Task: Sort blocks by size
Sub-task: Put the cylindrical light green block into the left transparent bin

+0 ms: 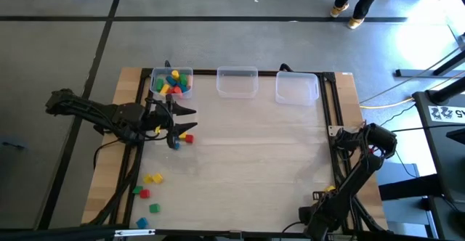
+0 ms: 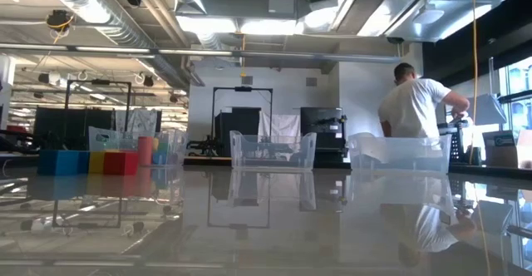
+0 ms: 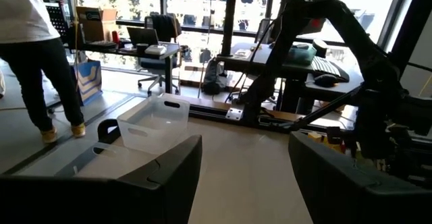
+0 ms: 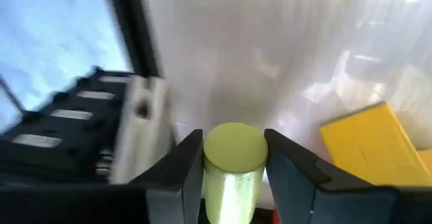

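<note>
In the right wrist view, my right gripper (image 4: 233, 150) is shut on a yellow-green cylinder block (image 4: 233, 166). A yellow block (image 4: 368, 143) lies on the table just beyond it. From above, that hand (image 1: 369, 145) is at the table's right edge and hides its own fingers. My left gripper (image 1: 187, 120) hovers level and half open (image 3: 244, 143) over the table's left side and touches nothing. A red block (image 1: 189, 137) lies below it. More loose blocks (image 1: 149, 190) lie near the front left corner. A clear bin (image 1: 173, 83) at the far left holds several blocks. My right gripper pinches the cylinder's curved side (image 4: 210, 173) between its two fingers (image 4: 185, 166), one on each side. The fingers come steeply from above. The cylinder's round end face (image 4: 234, 146) looks up toward the camera. Whether its lower end rests on the table does not show.
Two clear bins (image 1: 237, 82) (image 1: 296, 88) with nothing in them stand along the far edge. A black rail (image 4: 135, 35) with a white bracket (image 4: 145, 123) runs close beside my right gripper. A person (image 2: 416, 110) stands beyond the far right of the table.
</note>
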